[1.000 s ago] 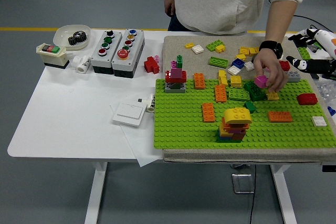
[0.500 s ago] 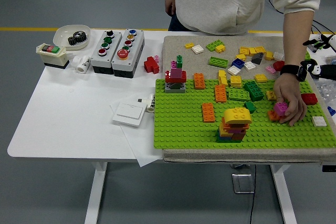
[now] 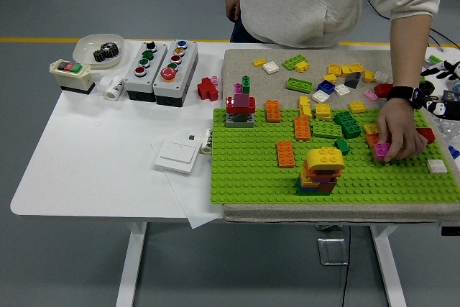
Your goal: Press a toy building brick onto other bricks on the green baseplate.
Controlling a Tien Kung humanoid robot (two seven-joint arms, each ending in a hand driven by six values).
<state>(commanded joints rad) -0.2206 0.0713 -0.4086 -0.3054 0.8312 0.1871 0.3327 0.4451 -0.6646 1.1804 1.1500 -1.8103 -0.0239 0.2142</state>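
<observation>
The green baseplate (image 3: 251, 170) lies on a beige mat at the table's right. A person's hand (image 3: 399, 133) reaches in from the far side and holds a magenta brick (image 3: 382, 150) down in front of an orange brick at the plate's right part. A yellow-topped stack (image 3: 323, 167) stands near the plate's front middle. A red and grey tower (image 3: 241, 109) stands at its back left corner. Flat orange bricks (image 3: 285, 153) and a dark green brick (image 3: 348, 124) sit on the plate. My right hand (image 3: 444, 90) shows only partly at the right edge, apart from the bricks.
Several loose bricks (image 3: 323, 77) lie on the mat behind the plate. A white brick (image 3: 436, 166) sits at the plate's right end. On the left stand two button boxes (image 3: 159, 70), a bowl with a gear (image 3: 97, 49) and a white switch plate (image 3: 177, 156).
The person's hand carried the magenta brick from beside the dark green brick to the right and set it down on the green baseplate. My right hand drew back toward the right edge.
</observation>
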